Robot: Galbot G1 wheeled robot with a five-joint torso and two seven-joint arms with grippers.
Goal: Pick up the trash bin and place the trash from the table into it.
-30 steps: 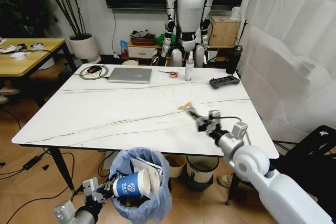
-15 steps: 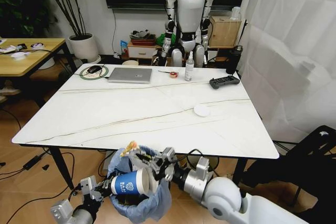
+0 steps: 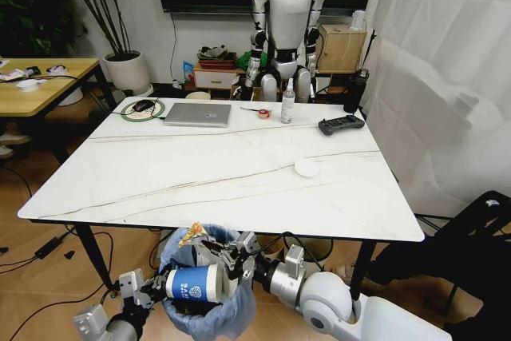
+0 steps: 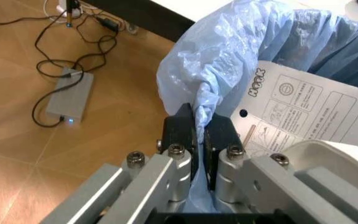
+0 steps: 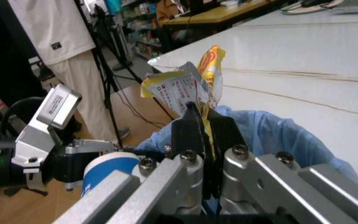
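Observation:
The trash bin (image 3: 209, 311), lined with a crinkled light-blue bag, hangs below the table's (image 3: 160, 173) front edge. My left gripper (image 3: 156, 296) is shut on the bag's rim (image 4: 204, 100). Inside the bin lie a blue-white paper cup (image 3: 192, 285) and a printed white card (image 4: 303, 107). My right gripper (image 3: 217, 251) is shut on a yellow wrapper (image 3: 194, 235) and holds it just over the bin's mouth. In the right wrist view the wrapper (image 5: 188, 84) sticks up from the shut fingers above the blue bag (image 5: 278, 135).
On the table sit a laptop (image 3: 197, 113), a mouse on a green ring (image 3: 144, 106), a bottle (image 3: 287, 107), a black controller (image 3: 341, 124) and a small white round thing (image 3: 306, 168). A humanoid robot (image 3: 286, 21) stands behind. A wooden desk (image 3: 40, 85) stands left.
My right gripper has carried the yellow wrapper off the tabletop, down past the front edge, to the bin's mouth. The bin has stayed in about the same place.

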